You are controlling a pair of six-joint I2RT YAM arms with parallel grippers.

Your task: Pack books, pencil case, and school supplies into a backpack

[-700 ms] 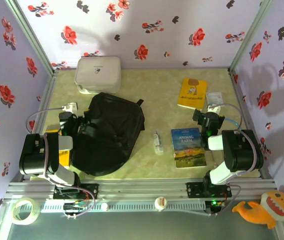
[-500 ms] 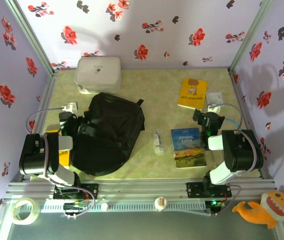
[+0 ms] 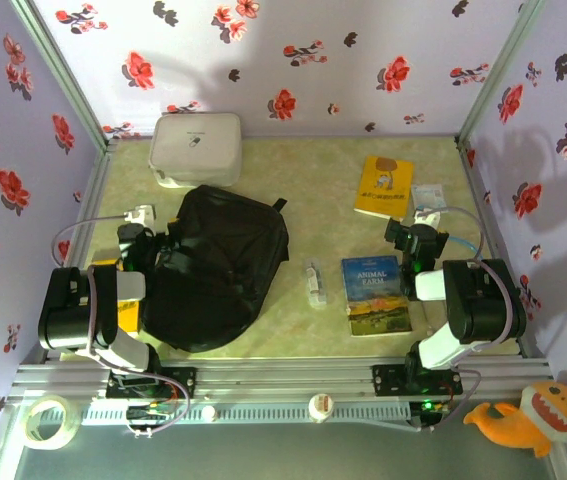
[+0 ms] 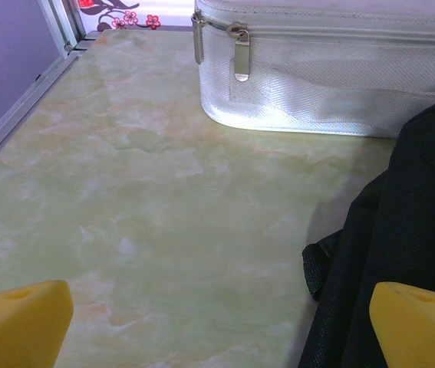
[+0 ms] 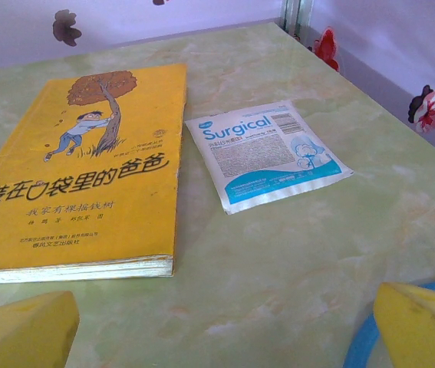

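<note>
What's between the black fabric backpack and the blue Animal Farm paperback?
A small pale oblong object, too small to identify, lying apart from both; top view.

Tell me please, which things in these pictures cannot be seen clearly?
Top view: backpack is one dark mass; open or zipped, cannot tell.
Top view: small clear item beside the blue book is too small to name.
Left wrist view: white case is cut off by the top edge.
</note>
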